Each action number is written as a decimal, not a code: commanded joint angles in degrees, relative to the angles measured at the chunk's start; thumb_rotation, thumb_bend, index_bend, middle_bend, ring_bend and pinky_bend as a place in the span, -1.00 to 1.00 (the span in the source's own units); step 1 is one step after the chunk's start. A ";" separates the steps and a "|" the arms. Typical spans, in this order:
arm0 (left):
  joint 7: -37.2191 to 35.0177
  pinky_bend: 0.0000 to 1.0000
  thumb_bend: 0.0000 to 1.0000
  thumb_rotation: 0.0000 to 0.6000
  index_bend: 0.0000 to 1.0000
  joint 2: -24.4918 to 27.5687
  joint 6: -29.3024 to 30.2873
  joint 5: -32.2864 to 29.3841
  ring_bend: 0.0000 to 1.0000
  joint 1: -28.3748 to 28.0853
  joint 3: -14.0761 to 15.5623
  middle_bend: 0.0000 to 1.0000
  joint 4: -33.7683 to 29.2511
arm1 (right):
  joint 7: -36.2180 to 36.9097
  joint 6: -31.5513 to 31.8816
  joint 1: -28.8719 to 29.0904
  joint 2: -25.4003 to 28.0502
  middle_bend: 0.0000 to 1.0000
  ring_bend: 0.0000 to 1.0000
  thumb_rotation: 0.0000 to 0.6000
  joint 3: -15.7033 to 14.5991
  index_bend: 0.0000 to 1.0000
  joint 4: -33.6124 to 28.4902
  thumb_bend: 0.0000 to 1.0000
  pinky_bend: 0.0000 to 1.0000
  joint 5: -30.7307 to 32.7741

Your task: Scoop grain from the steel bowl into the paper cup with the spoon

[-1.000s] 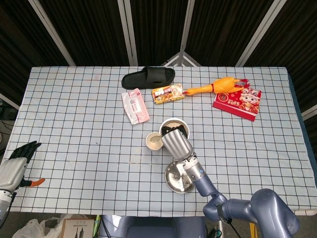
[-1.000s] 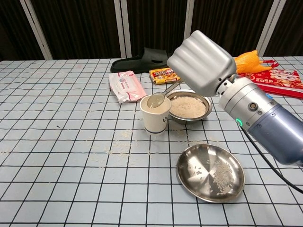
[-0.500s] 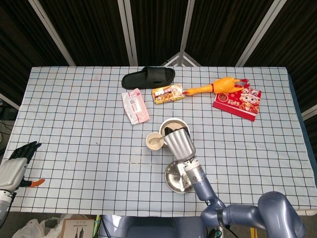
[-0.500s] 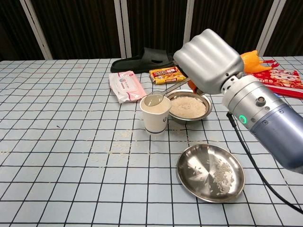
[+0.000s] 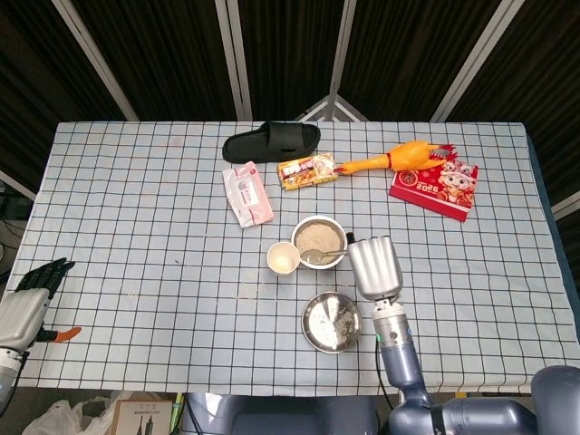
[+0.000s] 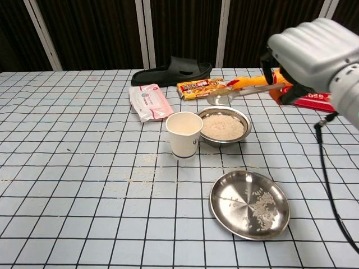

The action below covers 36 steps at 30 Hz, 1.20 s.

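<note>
The paper cup point(image 6: 183, 143) stands upright just left of the steel bowl point(image 6: 224, 143), which holds white grain. My right hand point(image 6: 317, 53) is at the upper right of the chest view and grips the handle of the metal spoon point(image 6: 242, 92). The spoon's head hangs above the bowl's near left part, clear of the cup. In the head view the right hand point(image 5: 372, 263) sits right of the steel bowl point(image 5: 295, 237), with the spoon point(image 5: 323, 255) reaching over it toward the paper cup point(image 5: 270, 259). My left hand point(image 5: 32, 304) lies at the table's near left edge, holding nothing.
A flat steel plate point(image 6: 221, 216) with scattered grain lies in front of the bowl. Loose grains dot the cloth left of the cup. Behind are a pink tissue pack point(image 6: 149, 102), a black slipper point(image 6: 171, 71), a snack box point(image 6: 197, 88), a rubber chicken point(image 5: 399, 158) and a red packet point(image 5: 435, 186).
My right hand has swung right and back, away from the cup. The spoon went with it, from over the cup's mouth to above the steel bowl. The left hand stayed put.
</note>
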 commanded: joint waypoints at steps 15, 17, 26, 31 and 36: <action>2.88 -1.00 -1.00 1.00 -1.00 -0.96 1.74 -1.97 -1.00 0.57 -0.72 -1.00 0.62 | 2.00 -1.74 -9.24 3.41 0.80 0.96 1.00 -11.63 0.50 -7.46 0.36 1.00 3.76; 3.18 -1.00 -1.00 1.00 -1.00 -1.04 1.80 -2.11 -1.00 0.59 -0.75 -1.00 0.61 | 2.00 -2.03 -9.52 2.95 0.80 0.96 1.00 -12.00 0.50 -7.34 0.36 1.00 3.53; 4.11 -1.00 -1.00 1.00 -1.00 -1.23 1.75 -2.93 -1.00 0.51 -0.97 -1.00 0.60 | 0.99 -3.34 -10.34 -0.05 0.80 0.93 1.00 -11.96 0.46 -5.61 0.35 1.00 3.94; 4.37 -1.00 -1.00 1.00 -1.00 -1.20 1.64 -3.34 -1.00 0.47 -1.06 -1.00 0.61 | 0.27 -3.67 -10.88 -1.37 0.80 0.91 1.00 -11.64 0.11 -4.85 0.07 1.00 5.24; 4.68 -1.00 -1.00 1.00 -1.00 -1.21 1.56 -3.51 -1.00 0.43 -1.07 -1.00 0.56 | -0.57 -3.81 -11.33 -1.99 0.80 0.89 1.00 -11.63 -0.24 -4.65 -0.14 1.00 5.77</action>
